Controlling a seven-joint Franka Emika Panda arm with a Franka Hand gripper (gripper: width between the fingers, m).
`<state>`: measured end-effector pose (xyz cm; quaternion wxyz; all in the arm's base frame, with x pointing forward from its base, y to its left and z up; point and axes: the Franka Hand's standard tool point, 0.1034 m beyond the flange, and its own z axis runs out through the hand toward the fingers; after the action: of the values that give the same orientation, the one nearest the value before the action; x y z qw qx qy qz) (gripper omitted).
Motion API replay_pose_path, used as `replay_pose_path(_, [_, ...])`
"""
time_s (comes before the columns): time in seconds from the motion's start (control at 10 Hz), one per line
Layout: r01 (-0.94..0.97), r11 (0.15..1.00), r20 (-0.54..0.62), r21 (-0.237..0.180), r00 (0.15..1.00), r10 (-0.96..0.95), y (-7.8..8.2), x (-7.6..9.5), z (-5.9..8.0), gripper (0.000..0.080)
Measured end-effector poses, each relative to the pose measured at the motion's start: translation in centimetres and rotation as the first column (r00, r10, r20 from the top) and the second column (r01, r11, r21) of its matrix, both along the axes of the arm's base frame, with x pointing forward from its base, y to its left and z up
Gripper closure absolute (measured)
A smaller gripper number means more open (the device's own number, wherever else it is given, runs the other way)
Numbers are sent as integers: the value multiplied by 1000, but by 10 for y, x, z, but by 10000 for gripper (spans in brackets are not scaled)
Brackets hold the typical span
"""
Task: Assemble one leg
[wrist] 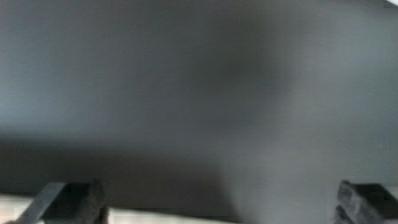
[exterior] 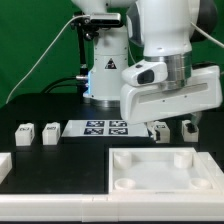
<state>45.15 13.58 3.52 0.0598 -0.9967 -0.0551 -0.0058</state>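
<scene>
Two legs (exterior: 22, 133) (exterior: 50, 131), small white blocks with marker tags, stand on the black table at the exterior view's left. Two more tagged blocks (exterior: 158, 131) (exterior: 190, 128) stand just below my gripper (exterior: 172, 122) at the right. The gripper hangs low over that pair. In the wrist view the fingers (wrist: 71, 200) stand wide apart, and the gripper (wrist: 217, 205) is open and holds nothing. The view between them is blurred grey, with a pale edge (wrist: 160, 216) that I cannot identify.
The marker board (exterior: 105, 127) lies flat between the two pairs of legs. The large white tray-like piece with corner sockets (exterior: 118, 172) lies at the front right. Another white piece (exterior: 4, 165) shows at the front left edge. The robot base (exterior: 105, 75) stands behind.
</scene>
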Motion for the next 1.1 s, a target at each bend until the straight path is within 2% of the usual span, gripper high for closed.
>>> replay_pose_path(0.1, [90,996,-11,5,996,-90,13,-1,1,151])
replay_pose_path(0.2, [73,997,-10,7,997,-73,22,-2,1,151])
replay_pose_path(0.6, [63,998,-36,3,997,-62,23,-3,0,151])
replay_pose_path(0.8, [119,993,-253,-25,960,-121,18,-18,-5,151])
replay_pose_path(0.9, [151,988,-394,-43,906,-156,23,-29,-8,151])
replay_pose_path(1.1, [157,987,-588,-43,795,-152,34,-35,-7,150])
